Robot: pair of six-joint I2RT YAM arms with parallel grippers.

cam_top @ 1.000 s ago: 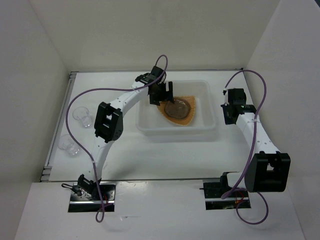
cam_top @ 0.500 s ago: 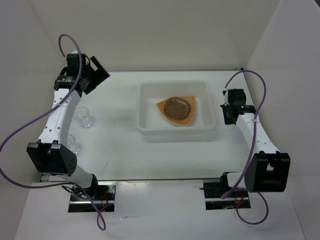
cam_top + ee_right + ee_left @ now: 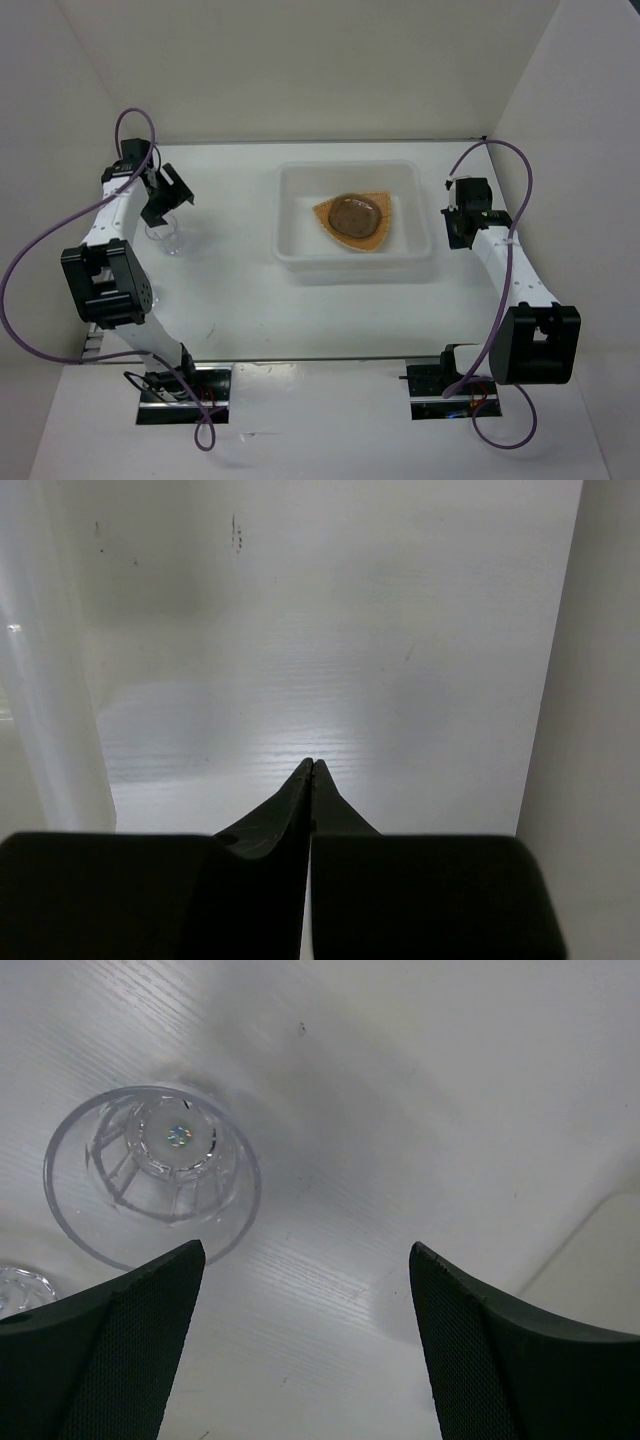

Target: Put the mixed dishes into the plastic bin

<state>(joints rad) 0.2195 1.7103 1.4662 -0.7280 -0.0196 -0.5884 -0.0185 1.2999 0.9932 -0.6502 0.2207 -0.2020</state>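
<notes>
The plastic bin (image 3: 354,266) stands at the table's middle back. In it lies the orange plate (image 3: 324,213) with a grey-brown saucer (image 3: 355,213) on top. A clear glass cup (image 3: 171,240) stands upright at the left. My left gripper (image 3: 168,205) hovers open just behind it. In the left wrist view the cup (image 3: 150,1175) lies ahead and left of the empty open gripper (image 3: 305,1250), and the edge of another glass cup (image 3: 20,1285) shows at the lower left. My right gripper (image 3: 457,236) is shut and empty beside the bin's right wall (image 3: 50,680); its tips (image 3: 313,763) meet.
White enclosure walls close in the table on the left, back and right (image 3: 600,730). My left arm's elbow link (image 3: 105,285) stands over the table's left edge. Purple cables loop from both arms.
My left arm swung from over the bin out to the back left corner, then came down toward the glass cup. The right arm has not moved.
</notes>
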